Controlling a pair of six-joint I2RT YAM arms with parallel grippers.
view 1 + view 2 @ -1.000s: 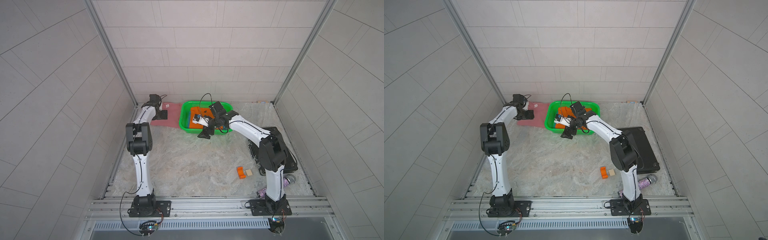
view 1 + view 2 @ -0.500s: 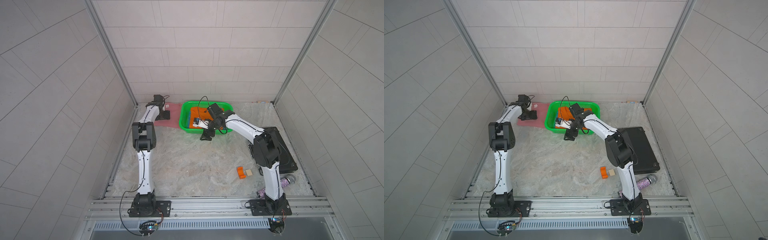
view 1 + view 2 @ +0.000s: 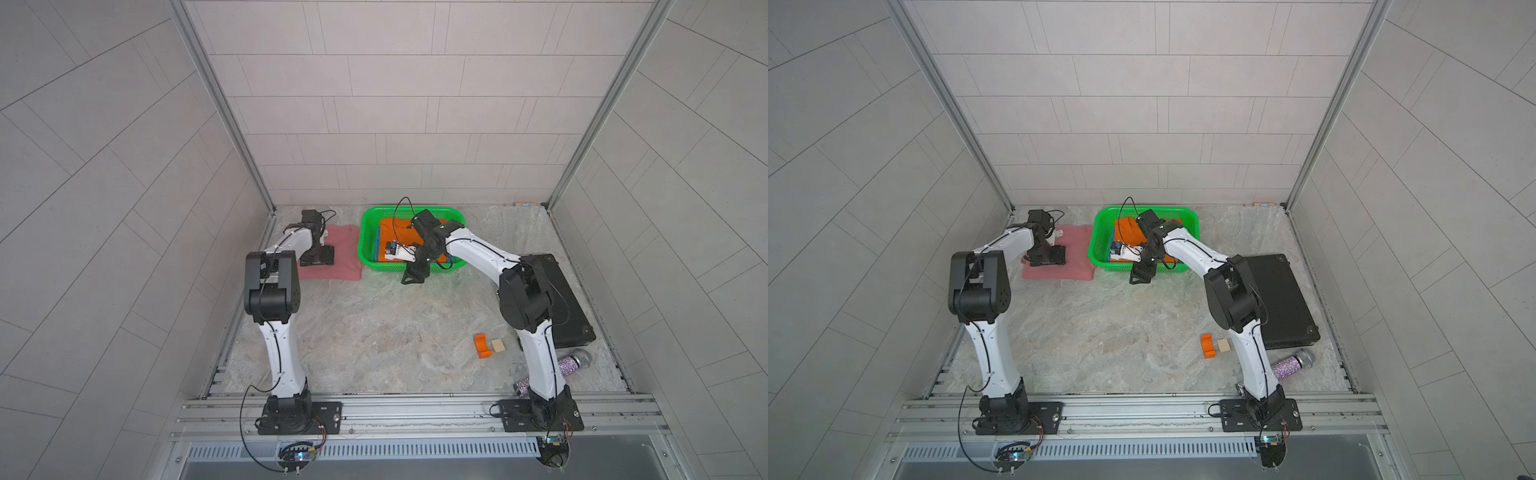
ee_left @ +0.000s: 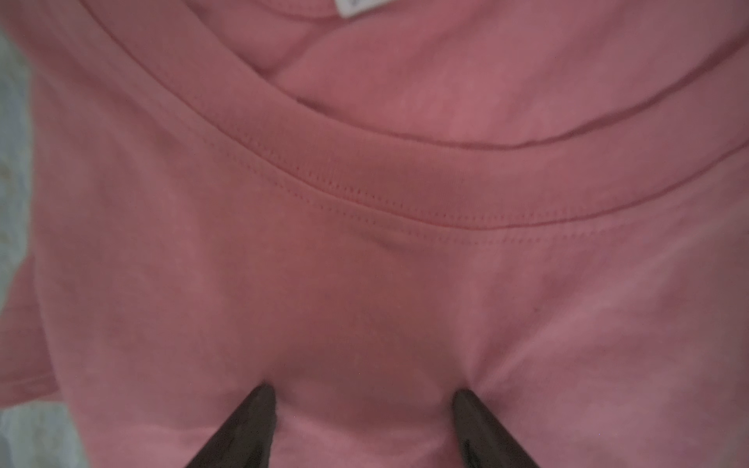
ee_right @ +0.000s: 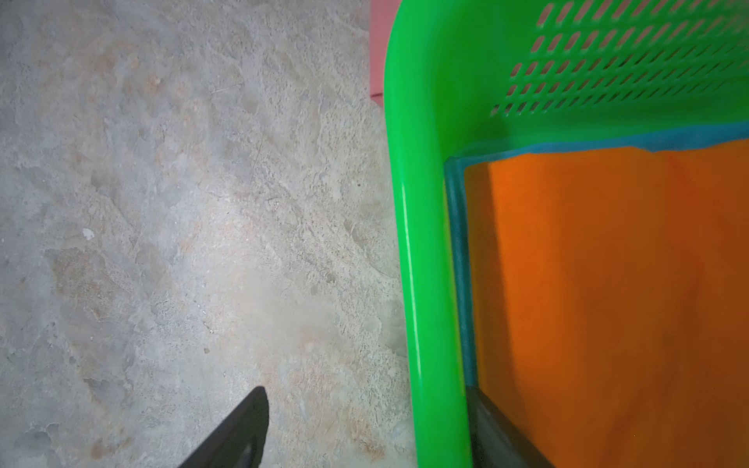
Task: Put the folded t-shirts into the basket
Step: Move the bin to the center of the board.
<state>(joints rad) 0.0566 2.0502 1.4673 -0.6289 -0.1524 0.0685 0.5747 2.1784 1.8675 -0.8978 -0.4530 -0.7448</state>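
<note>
The dusty pink folded t-shirt (image 3: pixel 340 249) (image 3: pixel 1075 253) lies flat on the table just left of the green basket (image 3: pixel 365 237) (image 3: pixel 1096 245). My left gripper (image 3: pixel 318 259) (image 3: pixel 1049 259) (image 4: pixel 364 395) is open, and both fingertips press into the pink cloth below its collar. The orange t-shirt (image 3: pixel 395 227) (image 5: pixel 608 304) lies in the basket on top of the blue t-shirt (image 5: pixel 458 243), of which only an edge shows. My right gripper (image 3: pixel 413 276) (image 3: pixel 1140 276) (image 5: pixel 367 391) is open and straddles the basket's near rim (image 5: pixel 425 283), one finger inside and one outside.
A flat black case (image 3: pixel 557 299) lies along the right wall under my right arm. A small orange block (image 3: pixel 482 345), a tan block (image 3: pixel 498 345) and a glittery microphone (image 3: pixel 573 361) lie at the front right. Walls close in the left, back and right.
My left gripper has come forward, dragging the pink t-shirt with it. My right gripper has pulled the basket slightly forward by its near rim.
</note>
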